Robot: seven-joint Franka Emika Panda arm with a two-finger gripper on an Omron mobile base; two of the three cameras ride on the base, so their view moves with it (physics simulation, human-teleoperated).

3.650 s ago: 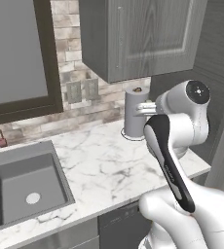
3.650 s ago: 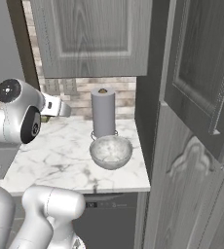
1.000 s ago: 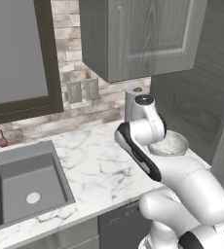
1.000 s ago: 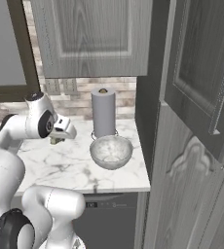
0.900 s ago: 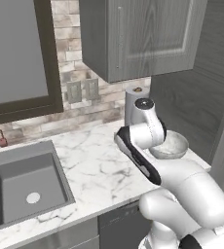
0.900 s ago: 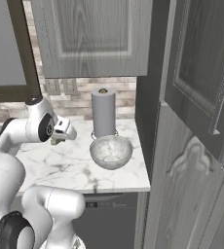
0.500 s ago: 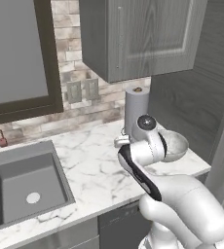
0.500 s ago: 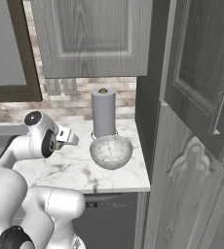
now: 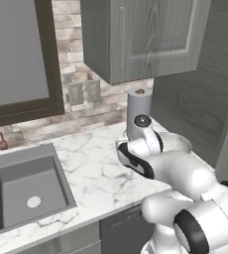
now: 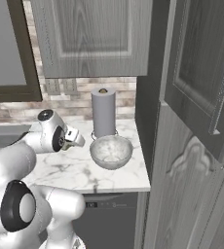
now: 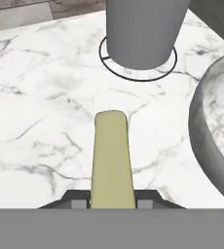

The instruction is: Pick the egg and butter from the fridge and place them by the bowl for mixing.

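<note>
With your gripper [image 11: 112, 203] clamped on the butter [image 11: 112, 158], which juts toward twelve o'clock over the marble counter [image 11: 36, 126], lower it flat just beside the bowl [image 11: 216, 136] at three o'clock, clear of the paper towel roll [image 11: 143, 29], before releasing
</note>
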